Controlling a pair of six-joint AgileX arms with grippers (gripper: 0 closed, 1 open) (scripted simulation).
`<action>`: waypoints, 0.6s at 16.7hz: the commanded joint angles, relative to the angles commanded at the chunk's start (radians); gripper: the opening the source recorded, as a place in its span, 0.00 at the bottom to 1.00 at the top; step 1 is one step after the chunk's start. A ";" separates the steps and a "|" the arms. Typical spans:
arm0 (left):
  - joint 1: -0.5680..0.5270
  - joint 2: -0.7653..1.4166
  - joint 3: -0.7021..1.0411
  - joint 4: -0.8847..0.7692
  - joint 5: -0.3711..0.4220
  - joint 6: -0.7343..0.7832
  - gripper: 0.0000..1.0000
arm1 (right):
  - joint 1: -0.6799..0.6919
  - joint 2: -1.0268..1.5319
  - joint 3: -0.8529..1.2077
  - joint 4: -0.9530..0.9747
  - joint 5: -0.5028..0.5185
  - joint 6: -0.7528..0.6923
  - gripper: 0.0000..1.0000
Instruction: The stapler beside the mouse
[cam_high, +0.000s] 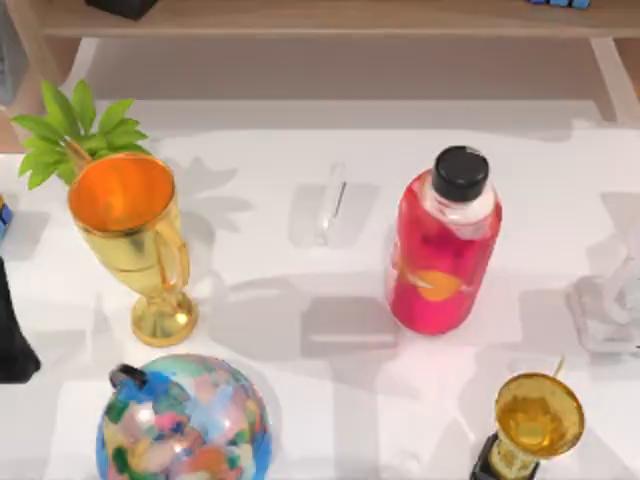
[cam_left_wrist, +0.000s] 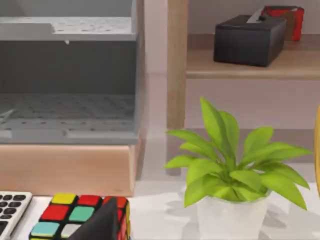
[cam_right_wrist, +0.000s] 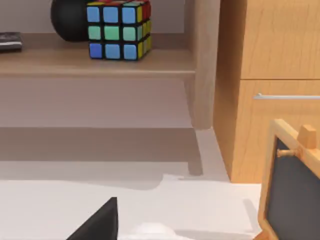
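Note:
The stapler (cam_high: 331, 203) is a small, narrow, nearly transparent whitish piece with a thin dark line. It lies on the white table (cam_high: 300, 290) behind the centre, left of the red bottle (cam_high: 443, 250) with the black cap. I cannot pick out the mouse with certainty; a pale translucent shape (cam_high: 606, 305) sits at the right edge, and a white rounded bit (cam_right_wrist: 150, 231) shows in the right wrist view. A dark part of my left arm (cam_high: 12, 340) is at the table's left edge, far from the stapler. Dark wedges of my left gripper (cam_left_wrist: 102, 225) and right gripper (cam_right_wrist: 100, 222) show in their wrist views.
A tall gold cup (cam_high: 135, 235) and a green plant (cam_high: 75, 130) stand at the left, a colourful globe (cam_high: 185, 420) at the front, a small gold trophy (cam_high: 535, 420) front right. A wooden shelf (cam_high: 330, 20) runs along the back. A chalkboard (cam_right_wrist: 292, 190) stands near the right gripper, a colour cube (cam_left_wrist: 80, 215) near the left.

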 joint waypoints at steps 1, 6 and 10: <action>0.000 0.000 0.000 0.000 0.000 0.000 1.00 | 0.000 0.000 0.000 0.000 0.000 0.000 1.00; 0.000 0.000 0.000 0.000 0.000 0.000 1.00 | 0.056 0.096 0.089 -0.059 0.013 0.023 1.00; 0.000 0.000 0.000 0.000 0.000 0.000 1.00 | 0.171 0.359 0.341 -0.198 0.049 0.085 1.00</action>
